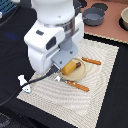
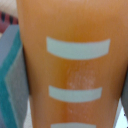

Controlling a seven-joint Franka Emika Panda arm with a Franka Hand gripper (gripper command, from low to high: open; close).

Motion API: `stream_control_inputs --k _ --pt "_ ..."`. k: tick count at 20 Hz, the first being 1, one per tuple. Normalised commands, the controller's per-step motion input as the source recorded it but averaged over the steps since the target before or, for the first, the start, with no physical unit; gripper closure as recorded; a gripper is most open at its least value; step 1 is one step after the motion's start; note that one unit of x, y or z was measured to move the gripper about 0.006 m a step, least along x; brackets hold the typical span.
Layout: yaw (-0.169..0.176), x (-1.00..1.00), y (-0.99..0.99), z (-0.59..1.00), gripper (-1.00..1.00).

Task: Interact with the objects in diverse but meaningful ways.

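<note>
Bread block lies on the plate mid-mat, right under the arm. It looks light, stiff and ridged, best taken across its narrow sides. Gripper hangs at it, orange filling the wrist view; whether its jaws clamp, I cannot tell.

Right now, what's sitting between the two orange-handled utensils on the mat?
In the exterior view, a round plate lies between one orange-handled utensil and the other, carrying the yellow-orange bread block.
</note>
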Motion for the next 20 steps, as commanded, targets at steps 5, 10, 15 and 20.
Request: stream_control_inputs --k 5,10,15,20 --pt "-0.012 0.53 -0.59 -0.27 1.00" --pt "0.000 0.27 -0.19 -0.45 1.00" --pt "-0.001 0.26 -0.21 -0.39 1.00" --pt "0.000 0.10 -0.17 0.05 -1.00"
